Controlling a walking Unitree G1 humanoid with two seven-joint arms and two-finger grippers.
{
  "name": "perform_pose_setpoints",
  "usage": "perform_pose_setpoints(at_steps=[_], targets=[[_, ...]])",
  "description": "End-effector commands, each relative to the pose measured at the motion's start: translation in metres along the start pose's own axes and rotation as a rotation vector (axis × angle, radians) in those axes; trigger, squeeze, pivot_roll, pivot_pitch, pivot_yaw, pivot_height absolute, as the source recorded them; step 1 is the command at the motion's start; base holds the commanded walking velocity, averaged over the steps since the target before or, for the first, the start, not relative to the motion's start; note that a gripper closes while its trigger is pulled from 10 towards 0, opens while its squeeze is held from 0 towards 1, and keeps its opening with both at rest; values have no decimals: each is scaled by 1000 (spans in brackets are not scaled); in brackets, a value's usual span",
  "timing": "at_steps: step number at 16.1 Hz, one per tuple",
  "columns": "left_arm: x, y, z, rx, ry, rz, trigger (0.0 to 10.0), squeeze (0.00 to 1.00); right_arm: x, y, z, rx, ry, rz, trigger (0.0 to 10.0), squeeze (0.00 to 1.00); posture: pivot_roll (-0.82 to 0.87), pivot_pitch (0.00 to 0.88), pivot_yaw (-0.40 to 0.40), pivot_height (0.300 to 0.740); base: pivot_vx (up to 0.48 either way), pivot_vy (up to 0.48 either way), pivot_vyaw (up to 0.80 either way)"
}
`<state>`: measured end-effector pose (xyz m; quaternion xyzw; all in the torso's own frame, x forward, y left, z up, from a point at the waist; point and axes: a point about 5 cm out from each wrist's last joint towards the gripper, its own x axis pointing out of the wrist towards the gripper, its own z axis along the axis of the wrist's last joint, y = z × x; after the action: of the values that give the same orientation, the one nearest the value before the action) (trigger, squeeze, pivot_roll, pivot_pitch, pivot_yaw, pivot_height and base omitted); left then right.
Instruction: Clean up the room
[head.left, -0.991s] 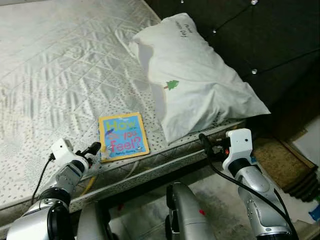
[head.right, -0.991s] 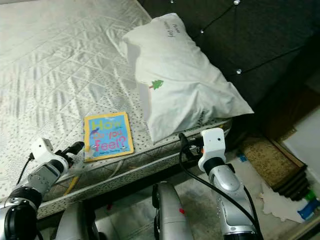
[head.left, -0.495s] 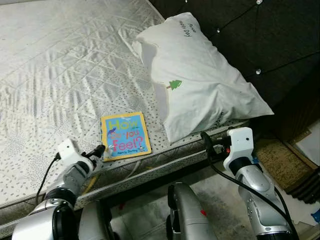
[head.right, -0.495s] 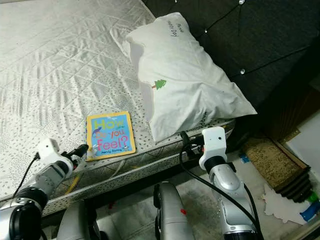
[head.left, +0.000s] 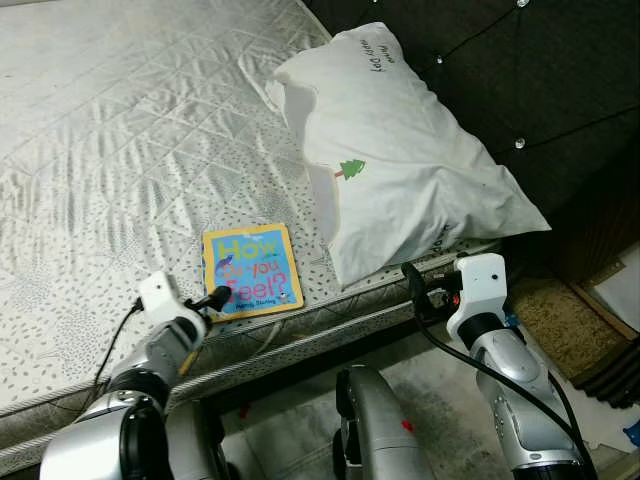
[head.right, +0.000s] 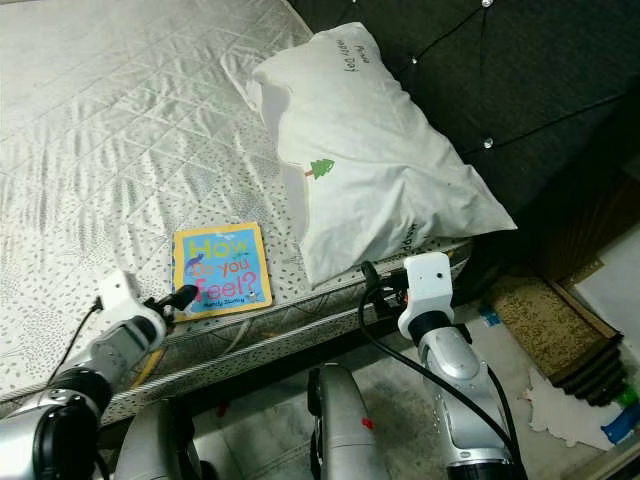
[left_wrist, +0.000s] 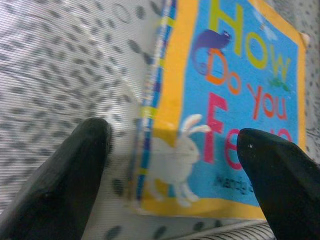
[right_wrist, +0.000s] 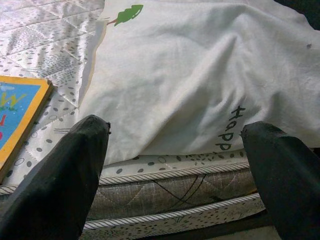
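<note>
Left gripper (left_wrist: 170, 165) spread at corner of book (head.left: 251, 271) on mattress (head.left: 120, 140), right gripper (right_wrist: 175, 150) spread before pillow (head.left: 400, 160).

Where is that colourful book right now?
The book lies flat on the mattress near its front edge, just left of the pillow; the left gripper is at its lower left corner.

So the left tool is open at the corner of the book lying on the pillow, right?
Not quite: the book lies flat on the mattress, beside the pillow, as the left eye view shows. The left tool is indeed open at its corner.
</note>
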<state>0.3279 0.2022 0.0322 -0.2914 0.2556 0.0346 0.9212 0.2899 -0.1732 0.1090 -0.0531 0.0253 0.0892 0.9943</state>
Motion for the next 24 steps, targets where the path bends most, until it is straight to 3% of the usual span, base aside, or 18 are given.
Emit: perform_pose_setpoints(at_steps=[1,5,24], targets=[[1,-4,-6,14,37,-14,10000,0,-1,-3,-1,-2,0,-18,10000,0,-230,179,-46,586,0,0,0],[4,-16,-10,38,52,-56,10000,0,0,-2,-2,0,-2,-17,10000,0,-228,175,-45,586,0,0,0],[7,-29,-14,134,86,-108,10000,0,2,1,-4,2,-4,-12,10000,0,-221,164,-40,586,0,0,0]])
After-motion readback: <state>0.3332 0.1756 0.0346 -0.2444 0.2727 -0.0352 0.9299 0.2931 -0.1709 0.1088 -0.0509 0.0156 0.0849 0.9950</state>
